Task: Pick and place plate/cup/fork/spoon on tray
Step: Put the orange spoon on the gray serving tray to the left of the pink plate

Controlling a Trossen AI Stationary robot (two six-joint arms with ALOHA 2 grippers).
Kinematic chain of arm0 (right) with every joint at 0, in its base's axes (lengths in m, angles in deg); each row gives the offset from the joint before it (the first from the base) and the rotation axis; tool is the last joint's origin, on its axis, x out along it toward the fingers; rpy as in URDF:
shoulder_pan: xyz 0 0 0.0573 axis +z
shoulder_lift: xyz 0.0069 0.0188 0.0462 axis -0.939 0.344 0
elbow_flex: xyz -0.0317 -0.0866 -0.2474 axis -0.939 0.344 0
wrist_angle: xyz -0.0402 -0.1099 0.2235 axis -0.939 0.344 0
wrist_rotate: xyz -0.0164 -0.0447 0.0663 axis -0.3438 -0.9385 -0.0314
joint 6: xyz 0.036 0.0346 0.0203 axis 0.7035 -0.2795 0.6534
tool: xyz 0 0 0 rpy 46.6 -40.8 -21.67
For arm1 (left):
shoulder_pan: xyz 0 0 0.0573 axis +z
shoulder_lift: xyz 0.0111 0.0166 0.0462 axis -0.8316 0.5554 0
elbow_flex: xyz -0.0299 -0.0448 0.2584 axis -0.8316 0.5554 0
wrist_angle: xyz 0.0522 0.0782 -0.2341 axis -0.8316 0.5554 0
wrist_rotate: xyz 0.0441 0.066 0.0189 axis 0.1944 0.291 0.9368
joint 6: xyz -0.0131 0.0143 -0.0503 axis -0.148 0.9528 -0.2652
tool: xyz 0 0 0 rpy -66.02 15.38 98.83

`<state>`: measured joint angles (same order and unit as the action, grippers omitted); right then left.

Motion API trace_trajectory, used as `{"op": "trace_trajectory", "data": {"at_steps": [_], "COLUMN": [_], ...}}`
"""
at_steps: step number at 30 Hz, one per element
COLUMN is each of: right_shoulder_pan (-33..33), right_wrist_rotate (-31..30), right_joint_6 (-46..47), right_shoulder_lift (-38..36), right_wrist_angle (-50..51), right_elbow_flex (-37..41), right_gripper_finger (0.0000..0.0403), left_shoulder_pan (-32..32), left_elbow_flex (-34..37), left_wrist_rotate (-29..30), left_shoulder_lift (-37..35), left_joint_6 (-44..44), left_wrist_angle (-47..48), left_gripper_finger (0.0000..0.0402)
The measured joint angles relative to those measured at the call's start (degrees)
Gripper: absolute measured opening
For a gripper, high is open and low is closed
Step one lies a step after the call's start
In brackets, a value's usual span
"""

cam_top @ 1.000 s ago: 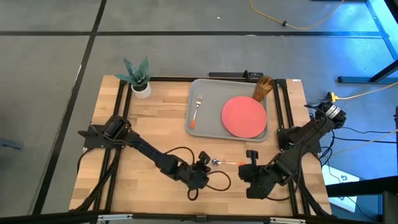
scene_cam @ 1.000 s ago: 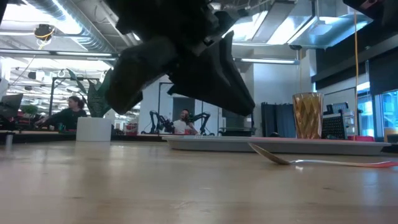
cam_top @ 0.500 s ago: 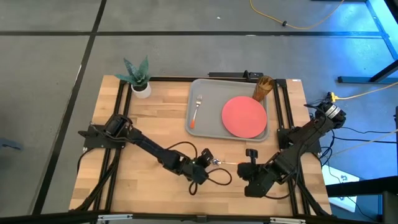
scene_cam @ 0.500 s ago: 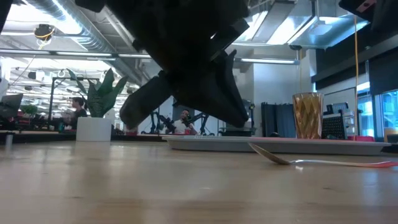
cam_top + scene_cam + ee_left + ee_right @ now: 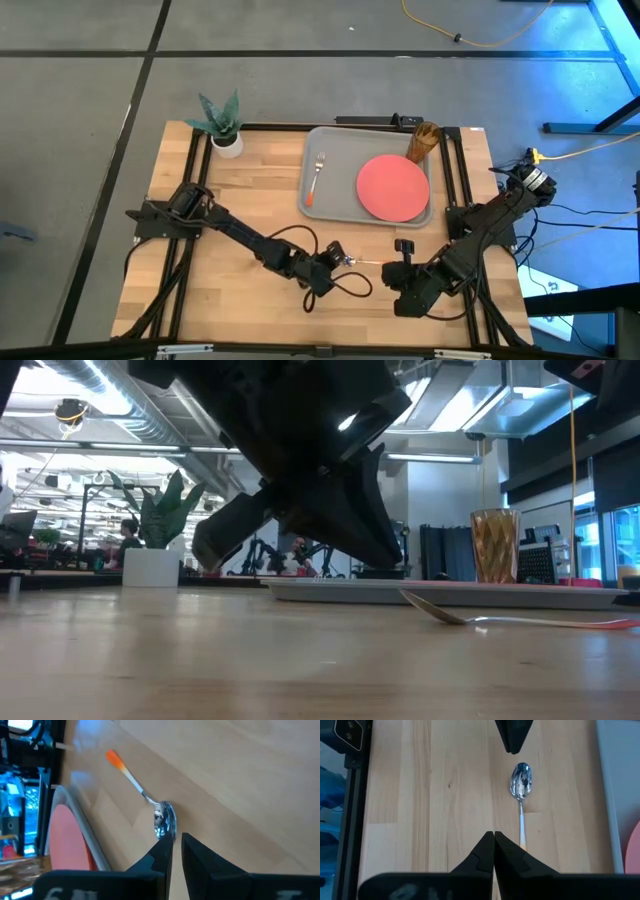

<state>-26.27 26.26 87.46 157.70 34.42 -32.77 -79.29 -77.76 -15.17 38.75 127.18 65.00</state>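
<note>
The spoon lies flat on the wood near the table's front, its silver bowl toward the table's left and its orange handle toward the right. My left gripper hovers just left of the bowl with only a narrow gap between its fingertips, touching nothing. My right gripper is shut and empty beside the handle's end. The grey tray at the back holds the coral plate and the fork. The amber cup stands at the tray's far right corner.
A white pot with a green plant stands at the far left. A black cable loop hangs from my left arm. Dark frame rails run along the table's edges. People sit in the room beyond the table.
My left gripper has moved only a little, staying nearly shut near the spoon's bowl. The spoon has stayed where it was.
</note>
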Motion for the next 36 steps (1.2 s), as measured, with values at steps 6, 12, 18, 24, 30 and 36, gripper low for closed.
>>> {"op": "trace_trajectory", "data": {"at_steps": [6, 12, 18, 24, 30, 36], "right_shoulder_pan": [0.00, 0.00, 0.00, 0.00, 0.00, 0.00], "right_wrist_rotate": [0.09, 0.09, 0.07, 0.07, 0.05, 0.05], "right_joint_6": [-0.02, -0.07, -0.11, -0.15, -0.17, -0.17], "right_shoulder_lift": [0.00, 0.00, 0.00, 0.00, 0.00, 0.00], "right_wrist_angle": [0.01, 0.02, 0.04, 0.04, 0.07, 0.05], "right_elbow_flex": [0.00, 0.00, 0.00, 0.00, 0.00, 0.00], "right_gripper_finger": [0.0010, 0.0010, 0.0010, 0.0010, 0.0010, 0.0010], "left_shoulder_pan": [1.11, 2.05, 2.89, 3.68, 3.79, 4.00], "left_elbow_flex": [0.02, 0.02, 0.02, 0.02, 0.02, 0.02], "left_wrist_rotate": [-2.44, -3.33, -5.70, -7.54, -7.68, -7.67], "left_shoulder_lift": [0.05, 0.07, 0.07, 0.07, 0.07, 0.07], "left_joint_6": [1.20, 1.63, 1.55, 0.80, 1.88, 2.66], "left_wrist_angle": [-1.15, -1.15, -1.12, -1.11, -1.07, -0.27], "left_gripper_finger": [0.0034, 0.0034, 0.0034, 0.0034, 0.0034, 0.0033]}}
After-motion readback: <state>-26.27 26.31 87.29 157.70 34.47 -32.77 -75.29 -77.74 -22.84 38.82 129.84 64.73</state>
